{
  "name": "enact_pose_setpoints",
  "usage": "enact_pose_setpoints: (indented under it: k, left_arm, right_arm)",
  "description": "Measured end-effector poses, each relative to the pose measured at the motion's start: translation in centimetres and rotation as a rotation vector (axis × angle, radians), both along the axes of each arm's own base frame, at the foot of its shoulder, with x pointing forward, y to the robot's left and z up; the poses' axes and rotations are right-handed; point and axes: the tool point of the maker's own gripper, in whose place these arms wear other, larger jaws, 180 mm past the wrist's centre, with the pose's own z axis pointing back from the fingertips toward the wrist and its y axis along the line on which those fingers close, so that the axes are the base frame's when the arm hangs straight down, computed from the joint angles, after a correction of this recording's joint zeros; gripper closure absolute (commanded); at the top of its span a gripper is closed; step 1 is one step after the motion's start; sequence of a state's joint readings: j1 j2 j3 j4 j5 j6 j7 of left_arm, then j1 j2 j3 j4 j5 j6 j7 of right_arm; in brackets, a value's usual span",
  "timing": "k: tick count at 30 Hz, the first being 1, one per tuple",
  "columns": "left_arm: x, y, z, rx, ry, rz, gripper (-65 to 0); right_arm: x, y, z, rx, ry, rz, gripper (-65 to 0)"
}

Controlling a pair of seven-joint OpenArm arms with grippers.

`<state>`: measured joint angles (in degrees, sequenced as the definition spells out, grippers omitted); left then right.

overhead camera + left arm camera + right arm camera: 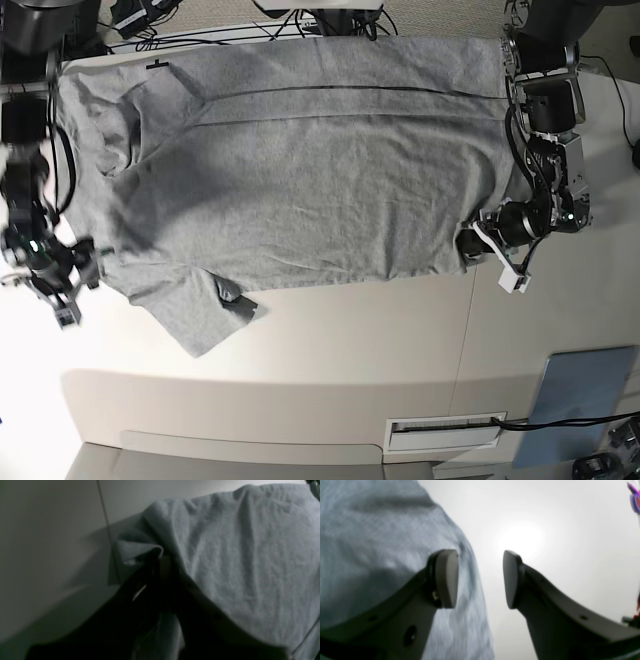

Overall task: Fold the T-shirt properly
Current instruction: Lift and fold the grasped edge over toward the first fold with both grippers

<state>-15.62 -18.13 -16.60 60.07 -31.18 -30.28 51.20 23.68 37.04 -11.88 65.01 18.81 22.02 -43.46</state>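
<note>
Left wrist view: the left gripper (152, 562) has its dark jaws pinched on a folded edge of the grey T-shirt (240, 555), whose cloth spreads beyond and right of them over the table (50, 555).

Right wrist view: the right gripper (480, 578) has its jaws apart, empty; the shirt's edge lies behind the left-hand finger.

Base view: the shirt (310, 160) lies spread flat between both grippers.

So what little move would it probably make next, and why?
Probably the right pincer edges sideways onto the grey cotton T-shirt's edge and shuts. It gapes open beside the fabric, holding nothing, while the left pincer already seems to pinch the opposite corner; both ends likely need holding before folding.
</note>
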Motion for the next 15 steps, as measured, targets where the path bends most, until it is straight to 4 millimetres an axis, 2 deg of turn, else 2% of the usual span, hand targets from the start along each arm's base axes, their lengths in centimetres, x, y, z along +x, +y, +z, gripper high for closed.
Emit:
enact_pose_setpoints:
  k: [3,8,15]
  left_arm:
    - [0.1,0.2,-0.1,0.018,0.002,0.002,0.0]
    - [0.1,0.5,-0.2,0.04,0.002,0.0,0.0]
    - [0.1,0.7,-0.2,0.047,0.001,0.001,0.0]
  right_arm:
    - [2.2,1.3,-1.1,0.039,0.043,0.018,-28.5]
    - [3.4,4.2,-4.4,0.125,0.157,0.057,-28.5]
    - [5.0,4.1,-5.7,0.043,0.171,0.062,-28.5]
